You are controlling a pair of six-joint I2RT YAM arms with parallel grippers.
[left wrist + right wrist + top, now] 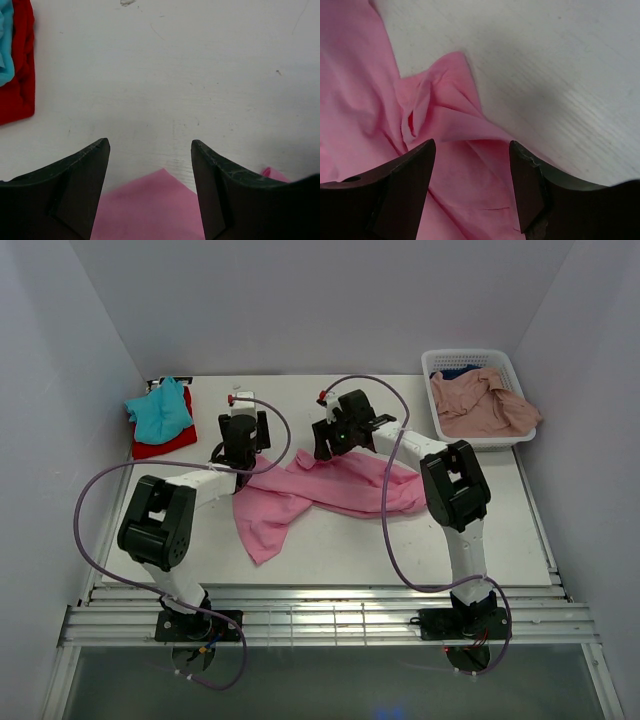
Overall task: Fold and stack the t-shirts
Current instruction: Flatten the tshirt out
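Five soft cloth shirts show. The bright pink t-shirt (330, 490) sprawls creased at the centre of the matte white worktop (330, 550). At 10 o'clock a teal shirt (160, 408) lies bunched on a red shirt (165, 447). At 2 o'clock one white lattice basket (470, 355) holds a rumpled salmon-pink shirt (485, 408) over a dark blue shirt (458, 372). The left fingers (75, 190) gape wide over a pink corner. The right fingers (400, 185) gape wide above pink folds, holding nothing.

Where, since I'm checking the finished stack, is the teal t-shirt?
In the top view the teal t-shirt lies at the far left of the table, atop the red t-shirt, left of the pink t-shirt.
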